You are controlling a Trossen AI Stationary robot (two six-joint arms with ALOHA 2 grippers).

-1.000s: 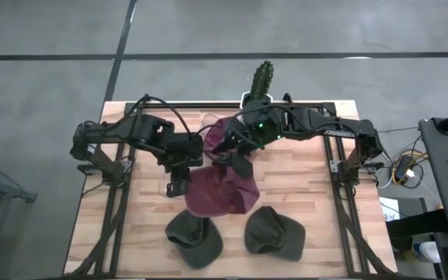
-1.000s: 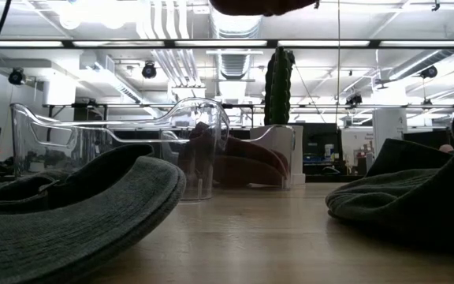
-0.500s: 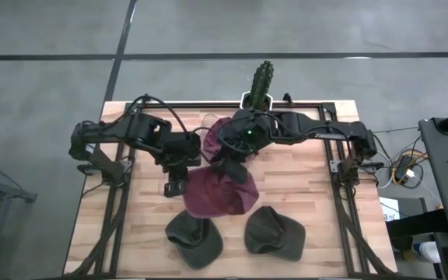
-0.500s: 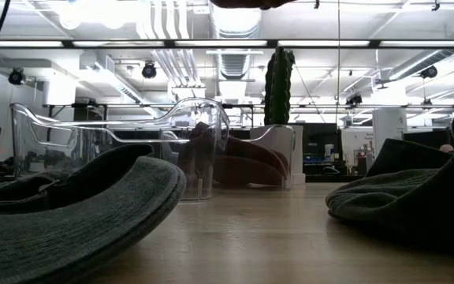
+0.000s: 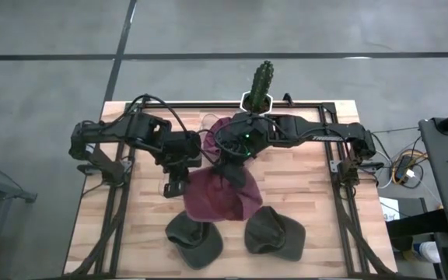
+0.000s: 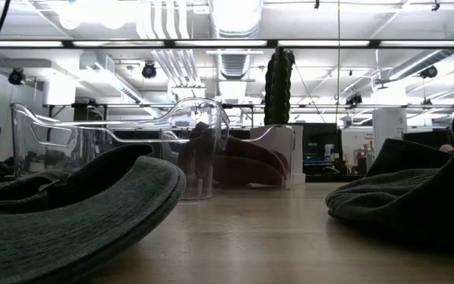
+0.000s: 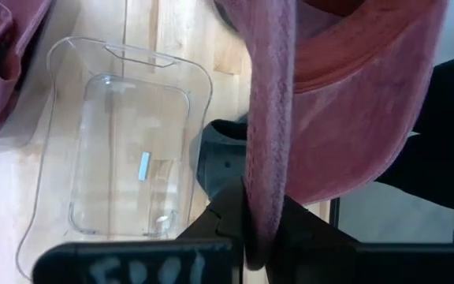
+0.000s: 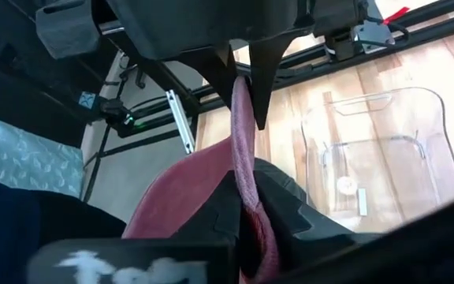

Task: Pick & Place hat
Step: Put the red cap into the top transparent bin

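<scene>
A maroon hat [image 5: 216, 198] hangs above the table's middle, held between both grippers. My left gripper [image 5: 197, 173] is shut on its rim from the left. My right gripper [image 5: 225, 169] is shut on the same rim from the right. In the right wrist view my right gripper [image 8: 247, 197] faces the left gripper's fingers [image 8: 225, 63] along the rim. In the left wrist view my left gripper [image 7: 262, 217] has the hat's brim [image 7: 353, 118] hanging beside it. The low view does not show the hat. My left gripper pinches the rim's edge [image 7: 265, 185] between its two fingers, and the rim [image 7: 268, 95] runs straight away from them. The hat is lifted clear of the table. My right gripper pinches the same rim [image 8: 244, 170] between its two fingers, opposite the left gripper. The strip of rim between the two grippers [image 8: 241, 126] is drawn straight.
Two green hats [image 5: 195, 237] [image 5: 274, 232] lie near the front edge, partly under the held hat. An empty clear bin [image 7: 124, 150] stands below the left arm. A second clear bin holds another maroon hat [image 5: 220, 131]. A potted cactus [image 5: 260, 82] stands at the far edge.
My right gripper has moved toward the table's left, up to the left gripper and the hat's rim. The maroon hat has risen: its dark underside has left the top of the low view, and from above it covers more of the green hats.
</scene>
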